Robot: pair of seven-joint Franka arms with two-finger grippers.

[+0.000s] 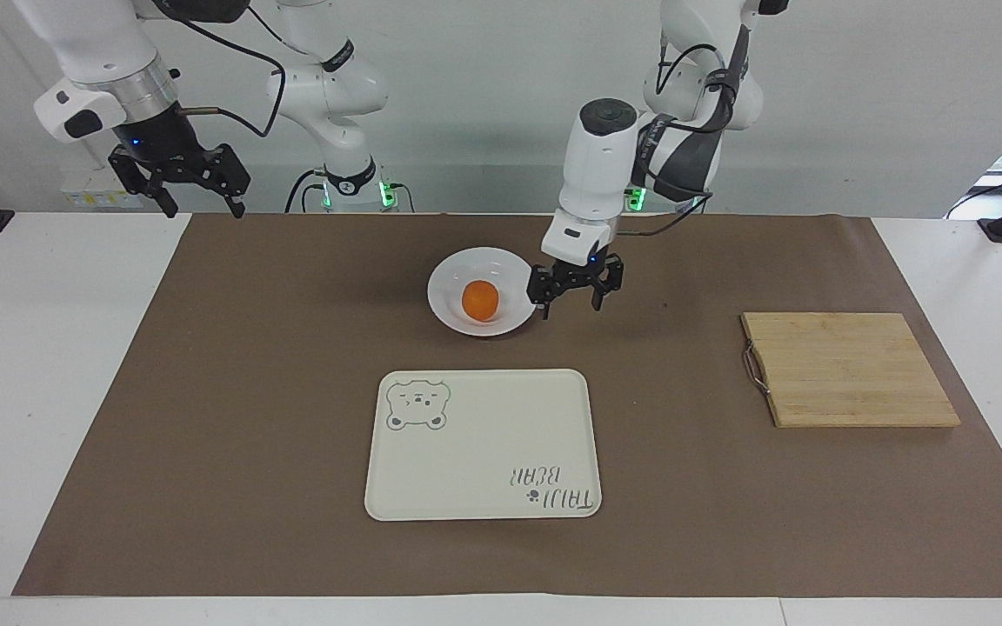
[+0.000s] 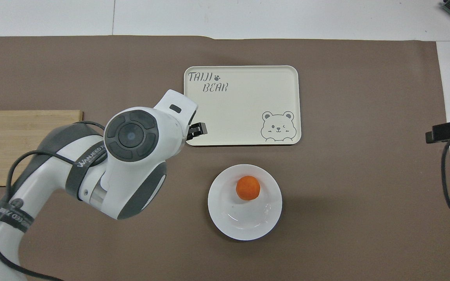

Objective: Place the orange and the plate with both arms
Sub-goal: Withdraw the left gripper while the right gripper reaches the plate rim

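Observation:
The orange point(image 1: 480, 300) lies in the white plate point(image 1: 450, 309) on the brown mat, nearer to the robots than the cream tray; it also shows in the overhead view point(image 2: 248, 187) in the plate point(image 2: 244, 226). My left gripper point(image 1: 569, 296) is open and empty, raised over the mat beside the plate, toward the left arm's end. In the overhead view only one of its fingers point(image 2: 198, 129) shows past the wrist. My right gripper point(image 1: 197, 198) is open and empty, raised over the middle of the mat's edge at the right arm's end, where the arm waits.
A cream bear tray point(image 1: 483, 445) lies farther from the robots than the plate, also in the overhead view point(image 2: 241, 105). A wooden cutting board point(image 1: 847, 369) with a metal handle lies toward the left arm's end, partly covered by the left arm from overhead point(image 2: 25, 128).

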